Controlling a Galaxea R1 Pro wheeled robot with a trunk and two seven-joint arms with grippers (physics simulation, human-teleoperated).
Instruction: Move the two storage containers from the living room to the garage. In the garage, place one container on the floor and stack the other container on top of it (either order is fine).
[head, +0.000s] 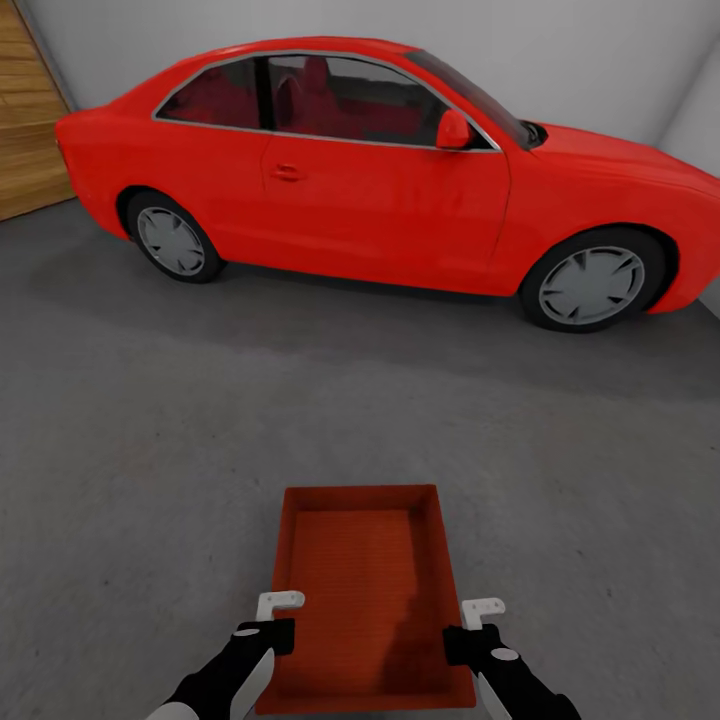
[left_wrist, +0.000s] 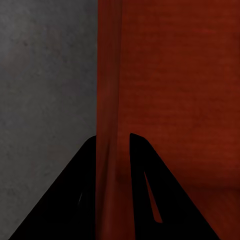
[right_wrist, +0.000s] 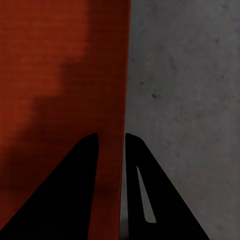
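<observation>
Both hands pinch the bin (head: 365, 590): left gripper (head: 278, 615) on its 9 o'clock wall, right gripper (head: 478, 620) on its 3 o'clock wall, long side pointing to 12 o'clock over the grey floor (head: 150, 450).

Grey concrete floor (head: 150, 420), red car (head: 380, 170), white wall (head: 560, 50), wooden door (head: 25, 120)

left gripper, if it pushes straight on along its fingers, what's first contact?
Probably the floor. The left gripper already straddles the bin wall, so it would slide down that wall; depth is unclear, and the bin may already rest there.
</observation>
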